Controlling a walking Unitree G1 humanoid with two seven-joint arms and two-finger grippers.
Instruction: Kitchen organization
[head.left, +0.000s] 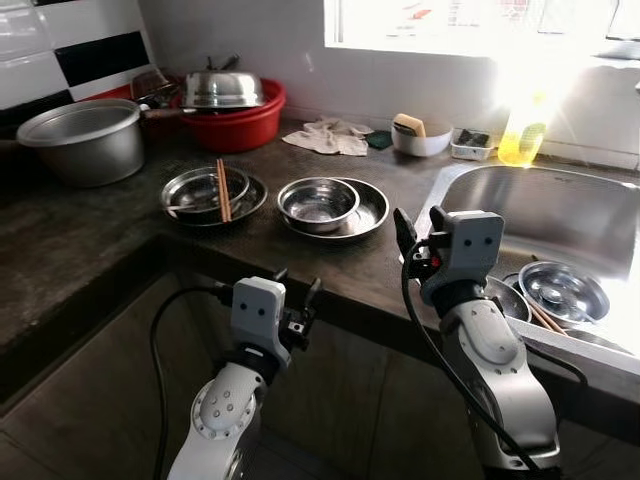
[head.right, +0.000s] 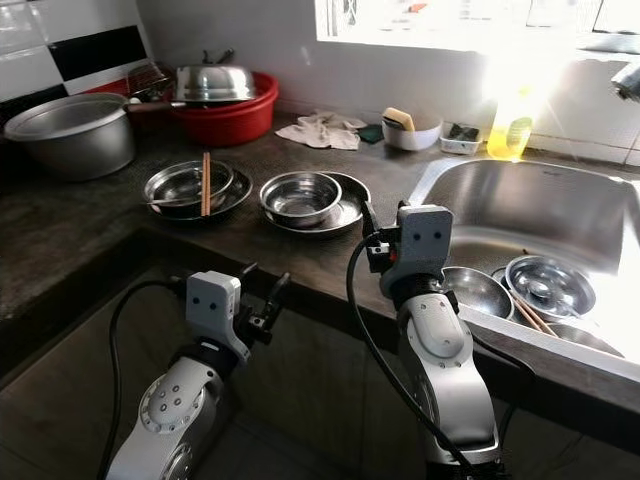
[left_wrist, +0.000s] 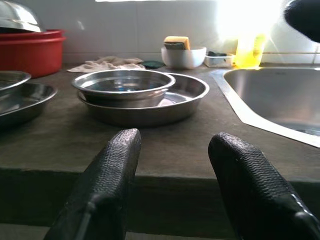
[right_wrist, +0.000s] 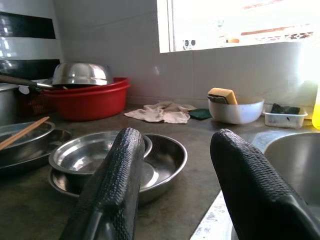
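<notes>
You are at the approach stage: nothing is gripped yet, and both arms hover at the counter's front edge with jaws apart and empty. Your left gripper (left_wrist: 172, 165) sits just above the counter lip, its open fingers framing the steel bowl (left_wrist: 123, 85) that rests inside a shallow steel plate (left_wrist: 192, 95), straight ahead of the jaws. Your right gripper (right_wrist: 175, 170) is higher above the counter, looking over that same nested pair with the sink (head.left: 540, 215) off to its outer side. The likely next move calls for moving one gripper over the lip and closing on the bowl's thin rim, which I judge to be slippery. Beyond the left jaws, another bowl and plate (head.left: 210, 195) carry chopsticks (head.left: 223, 188) laid across the rim. The sink holds more steel bowls (head.left: 560, 290). Further back, the red basin (head.left: 240, 125) holds a domed lid, and the white bowl (head.left: 420, 138) holds a sponge.
</notes>
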